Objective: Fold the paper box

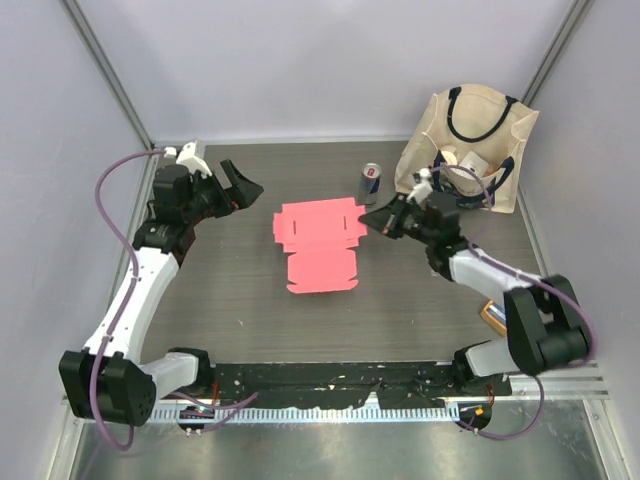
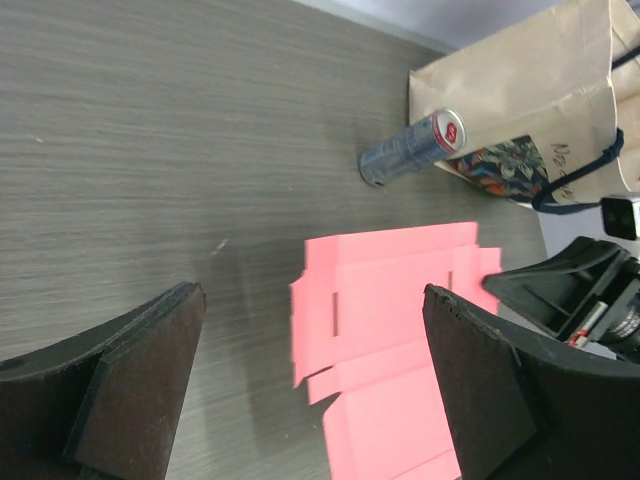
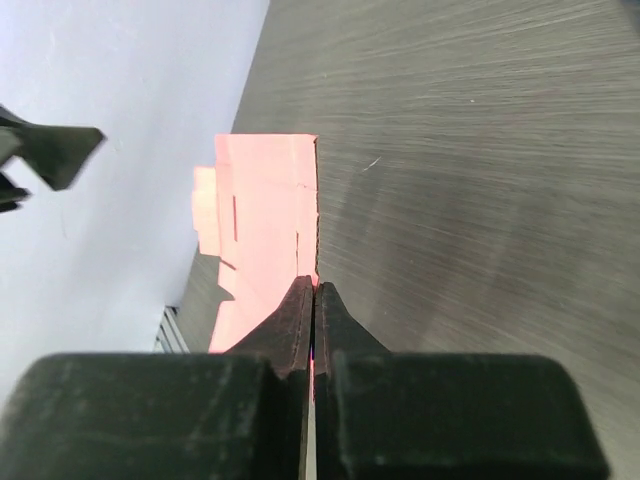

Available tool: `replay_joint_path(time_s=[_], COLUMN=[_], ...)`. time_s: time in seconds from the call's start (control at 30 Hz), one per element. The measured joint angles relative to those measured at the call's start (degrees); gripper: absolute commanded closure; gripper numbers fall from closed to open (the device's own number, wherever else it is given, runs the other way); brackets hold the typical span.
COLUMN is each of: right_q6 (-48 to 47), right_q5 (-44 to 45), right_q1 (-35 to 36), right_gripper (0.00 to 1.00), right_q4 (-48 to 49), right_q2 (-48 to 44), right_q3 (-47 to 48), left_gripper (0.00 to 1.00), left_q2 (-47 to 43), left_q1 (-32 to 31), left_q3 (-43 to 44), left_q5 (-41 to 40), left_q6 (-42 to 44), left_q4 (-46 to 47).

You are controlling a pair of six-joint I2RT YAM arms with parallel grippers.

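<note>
The paper box [image 1: 318, 245] is a pink-red flat card sheet with tabs and creases, held up above the middle of the dark table. My right gripper [image 1: 372, 219] is shut on the sheet's right edge; in the right wrist view the jaws [image 3: 314, 300] are pressed together with a pink sliver between them, and the sheet [image 3: 265, 215] stretches away from them. My left gripper [image 1: 241, 186] is open and empty, held above the table left of the sheet. In the left wrist view the sheet [image 2: 395, 300] lies between and beyond its spread fingers [image 2: 130, 385].
A blue and silver can [image 1: 370, 182] stands just behind the sheet's right side, also in the left wrist view [image 2: 412, 148]. A cream tote bag [image 1: 470, 140] with black handles stands at the back right. A small brown object [image 1: 492, 314] lies by the right arm. Walls close in the table.
</note>
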Motion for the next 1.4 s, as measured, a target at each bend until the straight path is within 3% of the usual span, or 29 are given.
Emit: replay_joint_path(time_s=[0.13, 0.33, 0.57, 0.77, 1.0, 1.03, 1.13, 1.23, 1.3, 1.33, 1.4], right_q6=[3.06, 4.57, 9.25, 13.4, 18.4, 19.12, 21.44, 23.32, 23.96, 23.8, 20.81], right_q5=[-1.75, -3.78, -5.27, -6.34, -6.99, -7.15, -7.85, -9.55, -10.84, -11.54, -12.79], right_q1=[-6.19, -11.23, -12.61, -12.61, -12.61, -12.61, -12.61, -12.7, -12.83, -12.96, -13.18], right_gripper=[0.99, 0.99, 0.99, 0.99, 0.99, 0.99, 0.99, 0.96, 0.82, 0.63, 0.45], right_q4=[-1.09, -6.1, -6.86, -5.6, -0.42, 0.83, 5.27, 11.65, 15.54, 16.39, 13.79], right_q2=[-10.99, -24.87, -28.06, -28.09, -28.24, -28.24, -27.85, -25.53, -23.21, -22.03, -20.9], right_q3=[-6.32, -7.17, -7.13, -7.13, -8.02, -8.57, -10.71, -12.74, -13.73, -13.88, -13.4], left_gripper=[0.15, 0.14, 0.09, 0.12, 0.44, 0.57, 0.82, 0.99, 1.0, 1.0, 1.0], left_q2=[4.13, 11.45, 12.41, 11.23, 11.87, 12.04, 12.22, 12.2, 12.2, 12.2, 12.13], left_q1=[0.02, -0.02, -1.9, -5.27, -7.3, -7.3, -7.3, -7.3, -7.3, -7.3, -7.3], left_q3=[0.48, 0.31, -3.26, -3.78, -3.19, -3.19, -3.3, -3.32, -3.32, -3.32, -3.28], left_q5=[6.56, 19.85, 29.92, 33.27, 34.38, 34.73, 36.13, 37.57, 38.29, 38.58, 38.62], left_q6=[-2.67, -9.94, -18.91, -20.68, -20.09, -20.44, -22.27, -23.78, -24.41, -24.35, -23.34], left_q4=[0.74, 6.58, 20.76, 25.75, 23.98, 24.2, 26.21, 29.35, 30.62, 30.91, 30.56])
